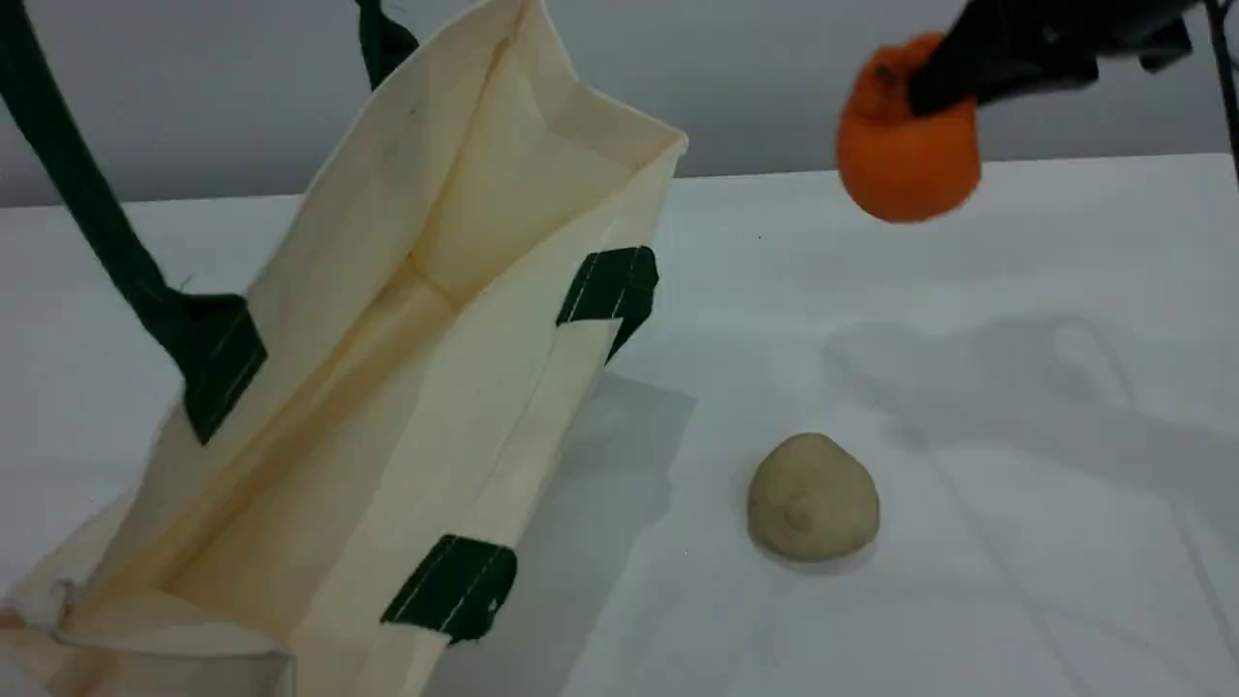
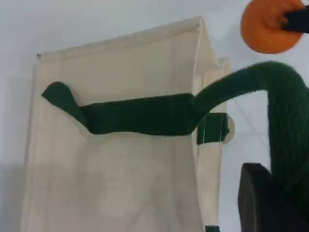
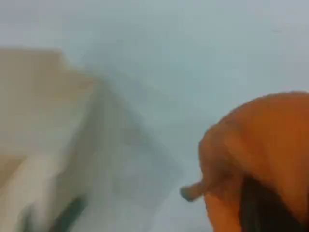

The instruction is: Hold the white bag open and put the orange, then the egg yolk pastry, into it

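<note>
Gripping the orange (image 1: 905,155) near its knobbed top, the right gripper (image 1: 944,87) holds it in the air, jaws closed on the fruit. Below that gripper, the egg yolk pastry (image 1: 813,496) sits on the table (image 1: 1065,542), nub up, with bare tabletop around it. Beside the orange, the white bag (image 1: 407,387) gapes, its long mouth running slantwise. The left gripper (image 2: 270,203) is clamped on a green handle (image 2: 285,121), lifting it.
</note>
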Controlling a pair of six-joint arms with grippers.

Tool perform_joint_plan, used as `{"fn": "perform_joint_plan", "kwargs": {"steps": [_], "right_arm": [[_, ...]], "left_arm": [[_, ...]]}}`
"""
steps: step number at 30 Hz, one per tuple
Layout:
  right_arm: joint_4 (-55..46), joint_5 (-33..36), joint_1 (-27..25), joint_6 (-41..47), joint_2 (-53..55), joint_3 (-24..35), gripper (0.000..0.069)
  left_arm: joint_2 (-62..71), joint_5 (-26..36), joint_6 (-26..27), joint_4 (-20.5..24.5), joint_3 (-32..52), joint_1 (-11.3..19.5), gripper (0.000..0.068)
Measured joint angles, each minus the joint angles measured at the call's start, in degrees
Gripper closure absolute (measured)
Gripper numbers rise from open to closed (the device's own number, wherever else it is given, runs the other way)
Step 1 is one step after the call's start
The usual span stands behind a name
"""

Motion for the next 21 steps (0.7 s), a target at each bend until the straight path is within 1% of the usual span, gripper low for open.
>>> {"fn": "perform_joint_plan", "kwargs": {"steps": [3,6,11,13,17,21], "right_arm": [[0.8,5.8,0.2,-0.1,-2.7,0.0,0.0669],[1.1,9.8,0.2,0.0,-5.8,0.1,0.0669],[5.3,13.1,0.3,-1.1,-11.1,3.5,0.0669],[7.1,12.4,1.3,-1.7,-13.2,5.6,0.0669],[10.5,10.6,5.0,-4.3,-16.0,10.2,0.0669],[14.6,5.9,11.5,-6.0,-16.3,13.8,0.0669]], "left_arm": [[0.1,0.0,0.1,0.0,0.0,0.0,0.061],[0.1,0.0,0.2,0.0,0.0,0.0,0.061],[0.1,-0.8,0.2,-0.1,0.0,0.0,0.061],[0.1,-0.8,0.2,-0.6,0.0,0.0,0.061],[0.2,-1.0,1.1,-2.9,0.0,0.0,0.061],[0.2,-1.0,1.7,-5.6,0.0,0.0,0.061]]}}
